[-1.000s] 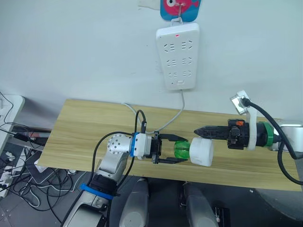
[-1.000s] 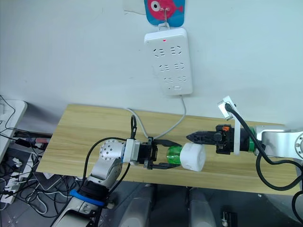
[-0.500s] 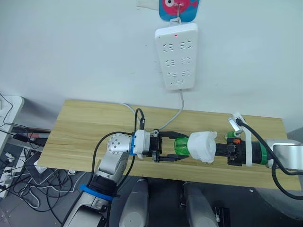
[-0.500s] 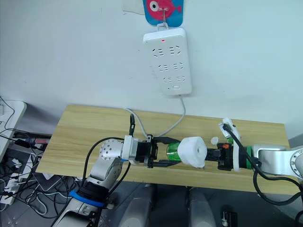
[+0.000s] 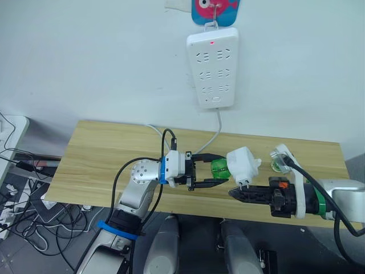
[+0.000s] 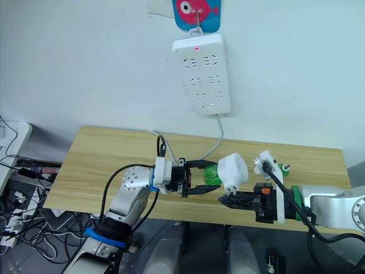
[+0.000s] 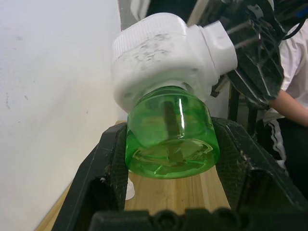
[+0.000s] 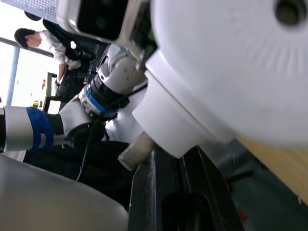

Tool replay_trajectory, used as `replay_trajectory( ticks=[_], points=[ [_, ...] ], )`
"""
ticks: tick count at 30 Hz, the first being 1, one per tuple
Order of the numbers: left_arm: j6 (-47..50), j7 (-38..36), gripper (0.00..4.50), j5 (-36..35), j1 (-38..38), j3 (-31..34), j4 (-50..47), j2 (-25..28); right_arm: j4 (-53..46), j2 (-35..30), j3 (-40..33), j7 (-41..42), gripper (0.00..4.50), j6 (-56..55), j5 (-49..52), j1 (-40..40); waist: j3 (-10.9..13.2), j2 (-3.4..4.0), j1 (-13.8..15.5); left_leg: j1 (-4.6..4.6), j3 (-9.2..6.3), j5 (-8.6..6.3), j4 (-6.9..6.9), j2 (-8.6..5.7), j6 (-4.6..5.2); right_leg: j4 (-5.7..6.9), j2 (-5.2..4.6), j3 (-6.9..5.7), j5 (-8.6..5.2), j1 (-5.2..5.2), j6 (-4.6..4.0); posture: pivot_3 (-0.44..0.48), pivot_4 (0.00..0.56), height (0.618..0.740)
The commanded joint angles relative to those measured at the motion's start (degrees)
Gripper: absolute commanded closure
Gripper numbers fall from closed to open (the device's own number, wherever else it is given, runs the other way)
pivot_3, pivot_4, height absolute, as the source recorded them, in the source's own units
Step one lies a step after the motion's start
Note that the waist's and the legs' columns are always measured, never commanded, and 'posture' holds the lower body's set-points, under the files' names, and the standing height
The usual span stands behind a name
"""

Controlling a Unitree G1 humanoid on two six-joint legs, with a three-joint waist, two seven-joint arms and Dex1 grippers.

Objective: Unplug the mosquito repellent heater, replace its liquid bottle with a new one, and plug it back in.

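Note:
The mosquito repellent heater (image 5: 242,164) is a white rounded unit held above the middle of the table, still joined to its green liquid bottle (image 5: 218,169). My left gripper (image 5: 223,169) is shut on that bottle; the left wrist view shows the bottle (image 7: 168,130) squeezed between both black fingers, with the heater (image 7: 168,53) beyond it. The heater's two prongs point down towards the table's front edge. My right gripper (image 5: 232,194) is shut and empty just in front of the heater (image 8: 231,62), its tip beside the prongs.
A long white power strip (image 5: 214,68) hangs on the wall above the wooden table (image 5: 102,154), its cable trailing onto the tabletop. A small green thing (image 5: 279,166) sits at the right, partly hidden by my right arm. Loose cables lie on the floor at the left.
My right gripper has moved from beside the heater to just in front of it, near the front edge. The heater has been turned on the bottle so the prongs face down.

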Motion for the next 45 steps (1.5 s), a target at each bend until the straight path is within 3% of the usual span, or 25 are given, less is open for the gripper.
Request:
replay_trajectory(
  ticks=[1,15,29,35,40,43,45],
  points=[
    [-0.11,-1.11,2.24,-0.58,0.02,-0.5,-1.27,-0.07,-1.32,-0.9,0.07,1.52,4.46,-1.14,1.48,-2.22,0.0,0.0,-0.03,0.0,0.01,0.0,0.0,0.0,0.0,0.0,0.0,0.0,0.0,0.0,0.0,0.154,0.345,0.74],
    [0.22,-3.36,2.24,-0.63,0.4,-1.68,-1.99,-0.07,4.45,5.28,5.36,-4.16,4.46,-1.37,1.48,-12.69,0.0,0.0,-0.16,-0.02,-0.03,0.0,-0.01,0.0,0.0,-0.02,-0.02,-0.01,0.01,0.0,-0.01,0.147,0.349,0.74],
    [-0.31,-4.96,2.24,-0.59,1.04,-2.13,-2.25,0.71,10.22,10.52,3.43,-6.62,4.46,2.38,1.48,-16.94,0.01,0.0,-0.81,-0.06,-0.12,-0.01,-0.03,0.0,0.01,-0.03,-0.03,-0.05,0.0,-0.02,-0.02,0.143,0.353,0.74],
    [2.49,-2.5,2.24,-0.66,0.26,-0.86,-1.04,0.44,4.61,4.51,0.01,2.56,4.46,4.85,1.48,-12.82,0.02,0.02,-0.91,-0.13,-0.17,-0.01,-0.04,-0.05,0.01,-0.05,-0.05,-0.08,0.0,-0.03,-0.02,0.148,0.351,0.74],
    [5.04,-1.42,2.24,-1.91,0.05,0.02,-1.17,0.2,-1.65,-6.55,-7.79,12.38,4.46,4.92,1.48,-4.97,0.04,0.06,-1.13,-0.2,-0.28,-0.01,-0.05,-0.04,0.01,-0.1,-0.05,-0.1,0.0,-0.05,-0.02,0.151,0.344,0.74],
    [7.32,-1.07,2.24,-3.13,0.67,0.47,-2.62,0.33,-1.21,-8.58,-17.55,12.91,3.91,3.92,1.48,4.94,0.02,0.03,-1.13,-0.2,-0.31,-0.01,-0.05,-0.01,0.01,-0.1,-0.06,-0.1,0.0,-0.04,-0.02,0.152,0.339,0.74],
    [8.1,-1.24,2.24,-3.58,1.05,0.62,-3.2,0.51,-0.48,-9.27,-22.84,15.06,3.25,4.68,1.48,9.8,0.02,0.04,-1.1,-0.2,-0.31,-0.01,-0.04,-0.01,0.01,-0.09,-0.07,-0.08,0.0,-0.02,-0.02,0.146,0.334,0.74]
  ],
)
